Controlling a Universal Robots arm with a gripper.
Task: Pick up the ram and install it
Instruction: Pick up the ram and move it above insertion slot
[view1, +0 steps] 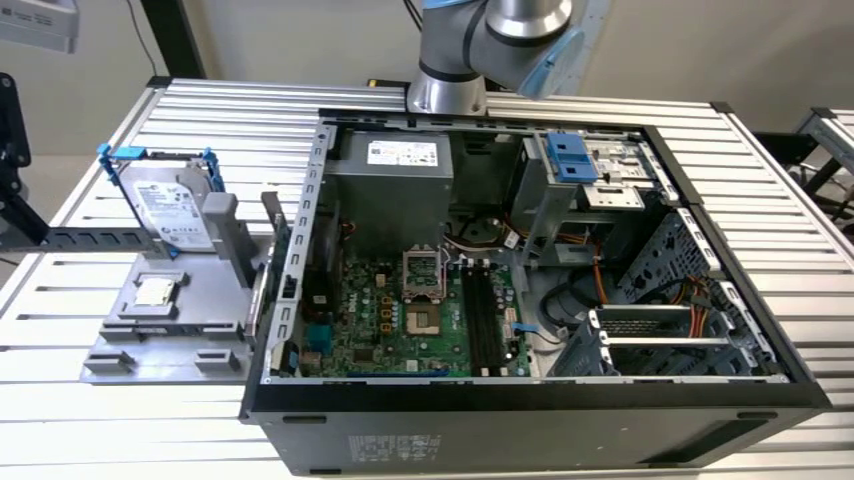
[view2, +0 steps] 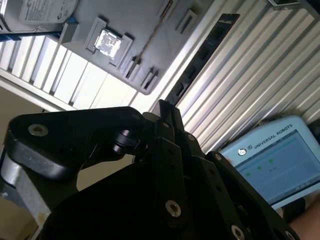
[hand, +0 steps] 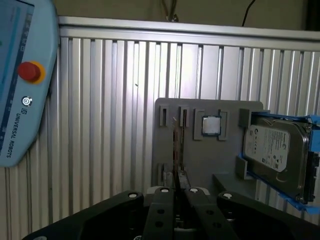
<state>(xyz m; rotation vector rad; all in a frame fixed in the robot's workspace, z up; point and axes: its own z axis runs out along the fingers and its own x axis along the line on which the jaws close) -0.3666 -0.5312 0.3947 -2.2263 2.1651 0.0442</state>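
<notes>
The ram (view1: 275, 222) has been picked up. It is held in the tool's fingertips above the grey holder (view1: 160, 330), which sits on the slatted counter (view1: 134, 420). In the exterior view the holder lies at 9 o'clock from the open case (view1: 534, 400), and the ram is at the holder's 9 o'clock side, reaching out from the tool at the picture's left edge. In the first wrist view the ram (hand: 175, 145) shows edge-on as a thin line. In the second wrist view it is a long dark strip with chips (view2: 200, 57). The hard drive (view1: 171, 210), in its blue frame, leans at the holder's 12 o'clock end. A small square chip (view1: 156, 291) lies flat near the holder's middle, well apart from the ram. The tool (hand: 176, 190) hangs high above the holder, its fingers closed on the ram. The second wrist view shows the same closed tip (view2: 162, 106), holding the ram. The arm (view1: 487, 40) rises at 12 o'clock from the case in the exterior view. Inside the case, the motherboard (view1: 387, 320) lies toward 7 o'clock. Its long black slots (view1: 483, 320) run along the board's 3 o'clock side. A light blue pendant (hand: 20, 85) with a red button rests on the counter away from the holder.
</notes>
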